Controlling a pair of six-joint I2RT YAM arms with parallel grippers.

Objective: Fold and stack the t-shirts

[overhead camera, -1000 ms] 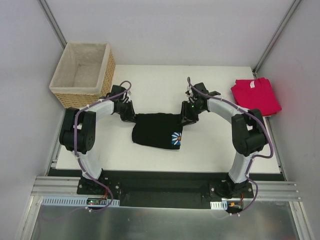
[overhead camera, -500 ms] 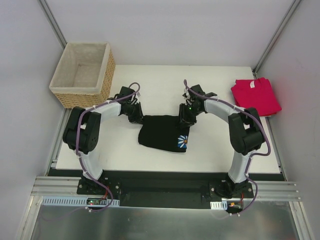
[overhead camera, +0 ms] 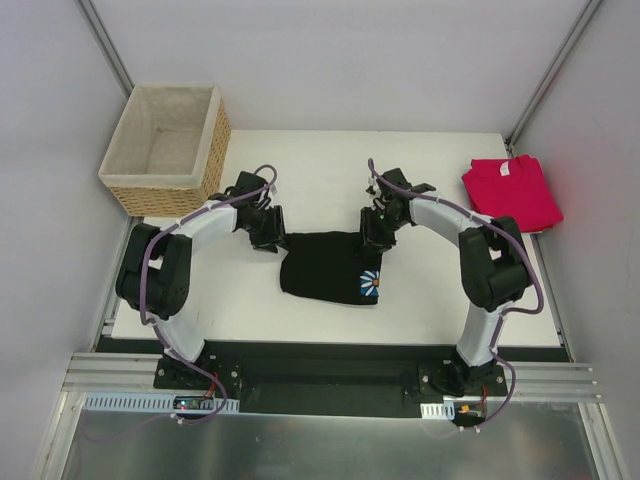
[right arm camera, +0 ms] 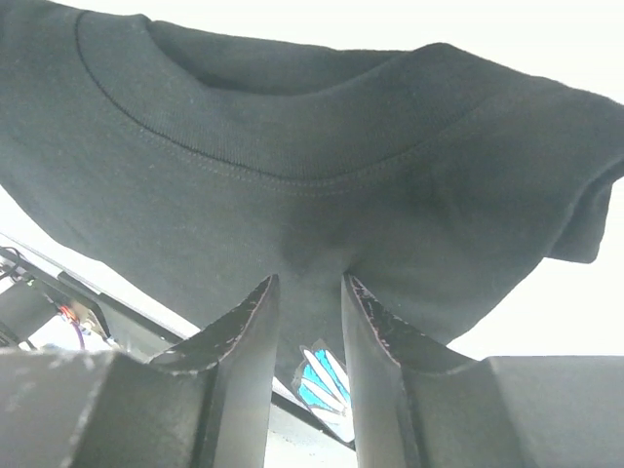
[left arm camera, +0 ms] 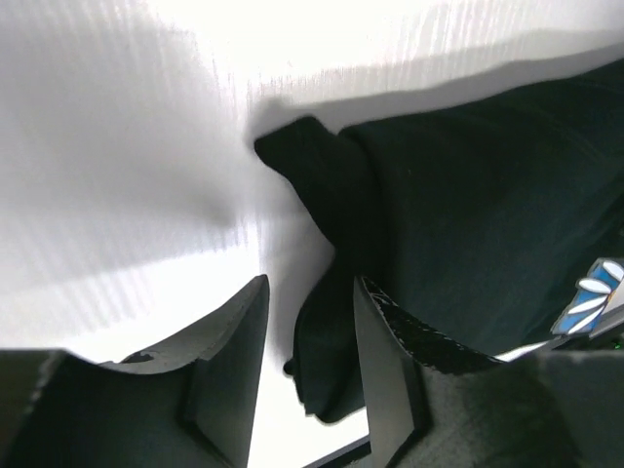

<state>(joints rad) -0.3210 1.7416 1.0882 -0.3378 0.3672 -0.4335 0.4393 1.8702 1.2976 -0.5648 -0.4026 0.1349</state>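
Observation:
The black t-shirt (overhead camera: pixel 325 275) lies bunched in the middle of the table, its blue daisy print (overhead camera: pixel 371 285) at the front right corner. My left gripper (overhead camera: pixel 268 238) is at the shirt's back left corner. In the left wrist view the left gripper (left arm camera: pixel 310 285) is open, with a fold of black cloth (left arm camera: pixel 327 341) lying loose between the jaws. My right gripper (overhead camera: pixel 372 240) is at the back right corner. In the right wrist view the right gripper (right arm camera: pixel 309 281) is part open over puckered cloth below the collar (right arm camera: pixel 292 166). The pinkish-red t-shirt (overhead camera: pixel 512 192) lies folded at the far right.
A wicker basket (overhead camera: pixel 212 140) with pale lining stands at the back left corner of the table. The white table's (overhead camera: pixel 320 170) edges run close to the basket and the red shirt. White walls close in on both sides.
The black shirt shifted slightly to the right. The left gripper then drew back slightly left, its jaws now apart from the cloth.

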